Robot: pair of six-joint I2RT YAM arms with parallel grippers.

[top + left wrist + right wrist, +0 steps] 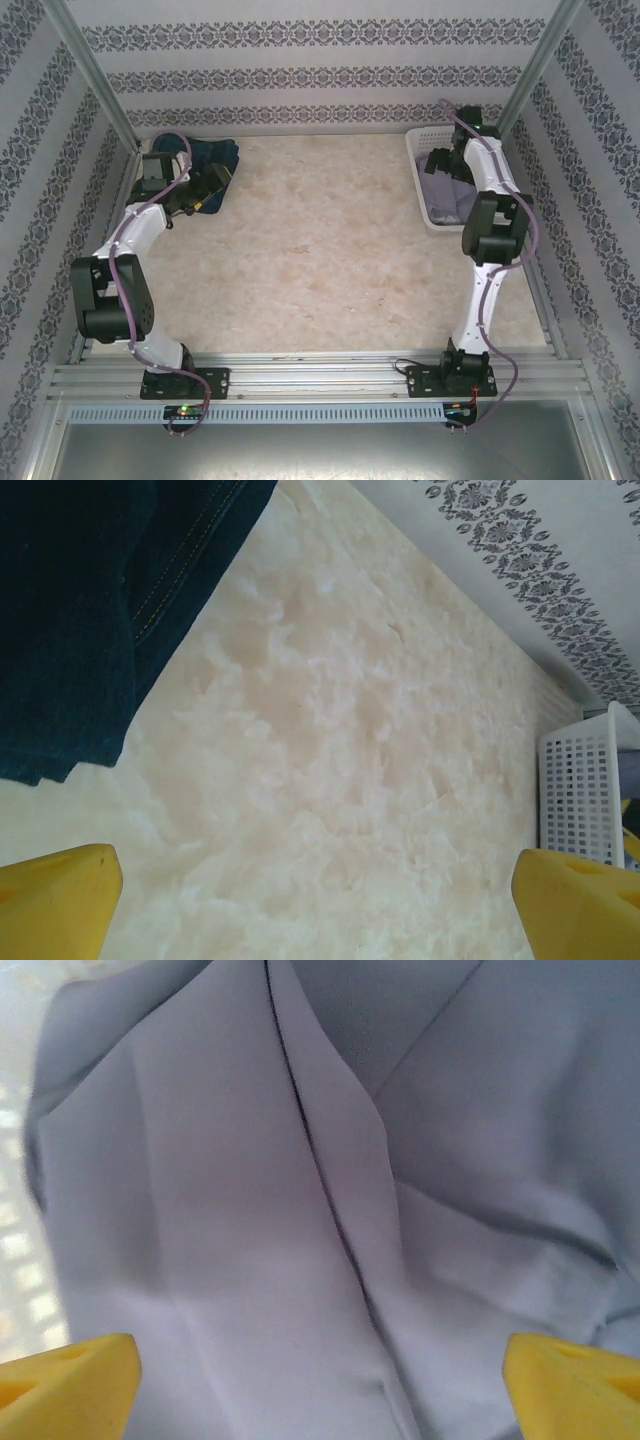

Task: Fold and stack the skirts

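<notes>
My right tool [320,1385], fingers wide apart, hangs over the soft lavender-grey skirt [250,1220] lying in the white plastic lattice basket [419,178]. Across the counter from the basket, my left tool [318,905] is also spread, empty, beside the folded dark blue denim skirt [70,630]. A shallow pinch could slip off, or a snag could lift the basket too.

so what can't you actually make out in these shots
- Top view: the white basket is partly covered by the right arm, so its full contents stay hidden.
- Left wrist view: the dark denim skirt is cut off by the top and left edges; how many layers it has cannot be told.
- Right wrist view: the lavender-grey skirt runs off frame, so its outline and fold are unknown.
</notes>
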